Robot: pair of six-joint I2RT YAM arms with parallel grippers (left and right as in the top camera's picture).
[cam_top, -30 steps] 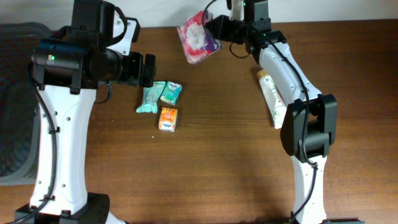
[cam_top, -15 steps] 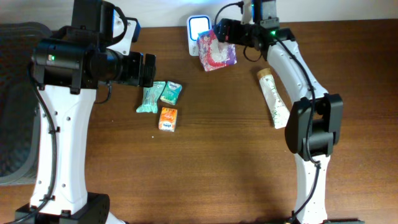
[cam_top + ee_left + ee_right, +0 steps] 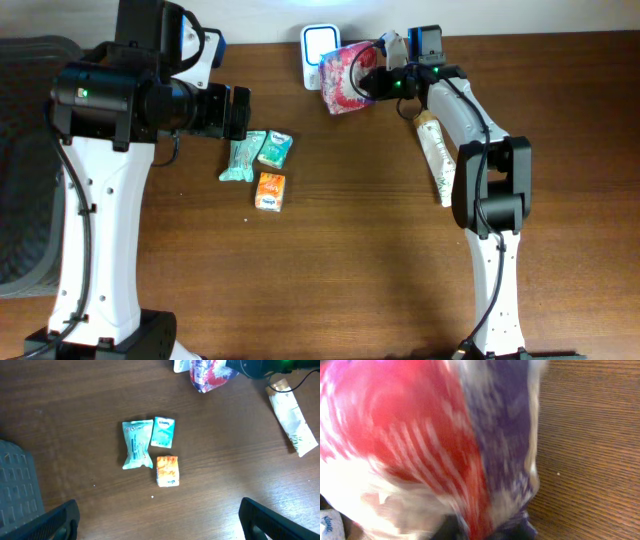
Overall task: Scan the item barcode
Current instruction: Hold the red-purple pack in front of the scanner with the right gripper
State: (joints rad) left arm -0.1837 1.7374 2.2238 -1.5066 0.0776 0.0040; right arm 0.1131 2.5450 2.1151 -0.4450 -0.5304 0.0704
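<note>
Red-purple packet (image 3: pixel 345 80) before half-hidden scanner (image 3: pixel 316 42)

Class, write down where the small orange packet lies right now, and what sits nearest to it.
In the overhead view the orange packet lies on the left half of the table, just below the small teal packet and the teal pouch.

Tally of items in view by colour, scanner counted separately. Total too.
teal packs: 2
orange pack: 1
red-and-purple pack: 1
white long packet: 1
scanner: 1
Total: 6
</note>
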